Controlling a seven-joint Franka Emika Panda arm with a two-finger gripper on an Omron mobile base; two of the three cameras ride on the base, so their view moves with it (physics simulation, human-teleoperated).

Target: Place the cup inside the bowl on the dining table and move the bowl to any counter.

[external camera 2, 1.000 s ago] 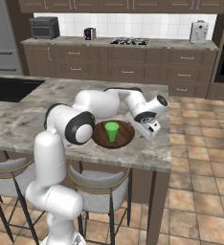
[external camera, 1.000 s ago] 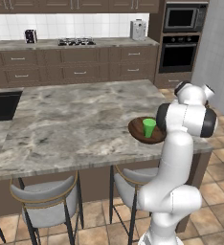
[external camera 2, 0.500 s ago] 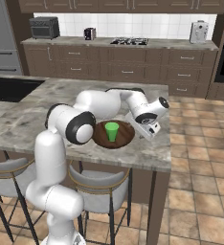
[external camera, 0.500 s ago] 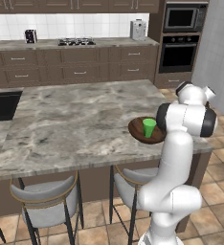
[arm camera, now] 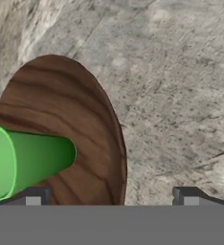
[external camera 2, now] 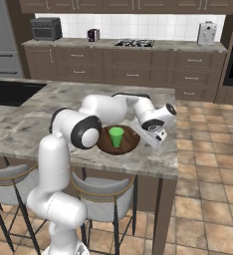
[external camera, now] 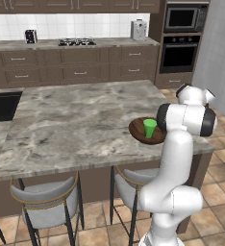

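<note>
Marble dining table (external camera: 76, 125), wooden bowl (external camera 2: 123, 145), tiled floor (external camera 2: 208, 164)

White tile backsplash (external camera: 61, 26) behind dark brown cabinets (external camera 2: 138, 72). Built-in oven (external camera: 178, 57) under a microwave (external camera: 182, 18). Terracotta floor tiles (external camera 2: 208, 164). Two grey stools (external camera: 44, 204) at the island. Grey fridge (external camera 2: 1, 40) far left.

The dining table (external camera: 76, 125) lies bare marble on every side of the bowl (external camera 2: 119, 145) — broad free room toward the far edge. The cup (external camera 2: 116, 136) stands upright inside the bowl, blocking its middle. The gripper (external camera 2: 156, 140), jaws wide, hangs just beside the bowl's rim, the arm's own elbow crowding the side nearest the stools (external camera: 44, 202).
</note>
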